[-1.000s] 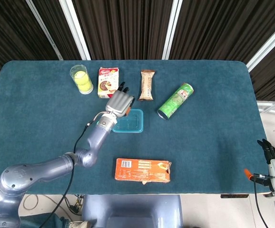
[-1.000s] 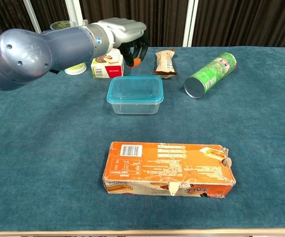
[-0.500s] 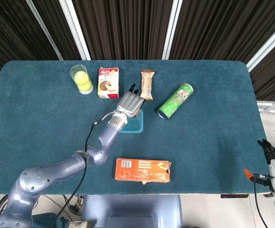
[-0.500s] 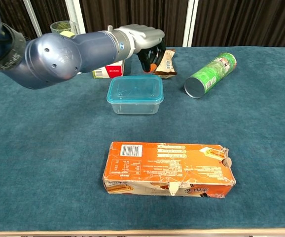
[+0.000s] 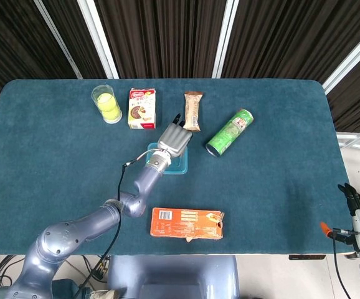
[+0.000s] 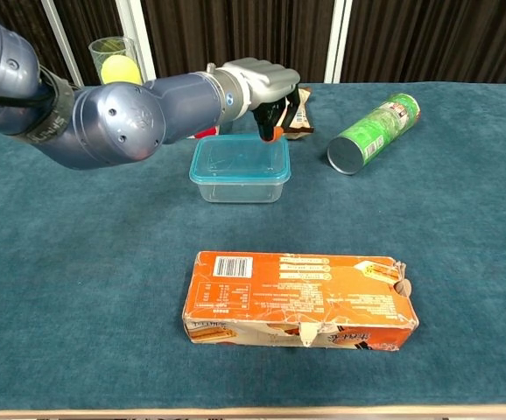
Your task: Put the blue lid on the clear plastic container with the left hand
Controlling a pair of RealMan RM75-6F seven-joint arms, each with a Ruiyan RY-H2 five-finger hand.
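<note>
From the head view, the left hand [image 5: 174,138] covers the far side of the container [image 5: 175,166] mid-bench [image 5: 279,162].

In the chest view, the lid [image 6: 240,157] already sits on it; downcurled fingers [image 6: 267,115] hold nothing. Judged next: press the rim, then lift away.

We read no word for certain anywhere. The orange box [image 6: 298,301] carries a barcode at its upper left with lines of small print beside it, too fine for us to make out. The green can [image 6: 374,132] has lettering on its side that we cannot read. The red-and-white carton [image 5: 142,108] shows a red logo at its top, illegible to us. The snack bar [image 5: 192,111] wrapper has blurred marks only
</note>
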